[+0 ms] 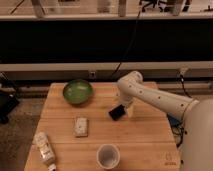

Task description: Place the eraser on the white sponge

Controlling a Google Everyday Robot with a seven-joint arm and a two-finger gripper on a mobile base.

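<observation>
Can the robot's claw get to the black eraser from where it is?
Probably yes. The claw is right at the eraser on the table, with nothing between them. The bowl and sponge sit off to the side.

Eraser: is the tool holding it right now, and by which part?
Cannot be told. The tool is right at the eraser, at its right end, above the table, but an actual hold isn't visible.

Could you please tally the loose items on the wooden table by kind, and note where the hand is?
Bowl: 1, green bowl
Eraser: 1, black eraser
Sponge: 1, white sponge
Bottle: 1, white bottle
Cup: 1, translucent cup
Total: 5
The hand is at the eraser, near the middle of the table.
</observation>
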